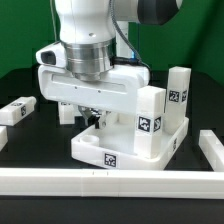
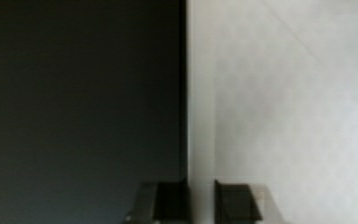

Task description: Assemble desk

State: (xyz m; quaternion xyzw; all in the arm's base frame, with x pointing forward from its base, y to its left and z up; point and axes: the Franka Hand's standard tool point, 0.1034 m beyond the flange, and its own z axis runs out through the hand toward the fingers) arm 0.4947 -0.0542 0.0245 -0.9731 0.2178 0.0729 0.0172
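Nearest us ran a long white rail (image 1: 100, 182) along the front of the black table (image 1: 25, 150). Behind it sat the desk. Its biggest piece, the slab (image 1: 100, 152), lay flat on the table in the middle of the exterior view, under the arm. Two legs stood upright at the slab's corners on the exterior view's right: a near leg (image 1: 150, 118) and a far leg (image 1: 179, 88). A loose leg (image 1: 18, 111) lay on the table, well apart, at the exterior view's left.

Bigger than the legs was the gripper (image 1: 95, 120), low at the left rim of the slab. Its fingers (image 2: 163, 203) were drawn close together, with a thin white strip between them in the wrist view. They pinched that strip.

We judged the kit to be hard, stiff plastic, light and smooth enough to slip. The slab looked too wide to span, so its thin rim seemed the place to grip. A leg we would take squarely on two flat sides, near mid-length, so it could not twist.
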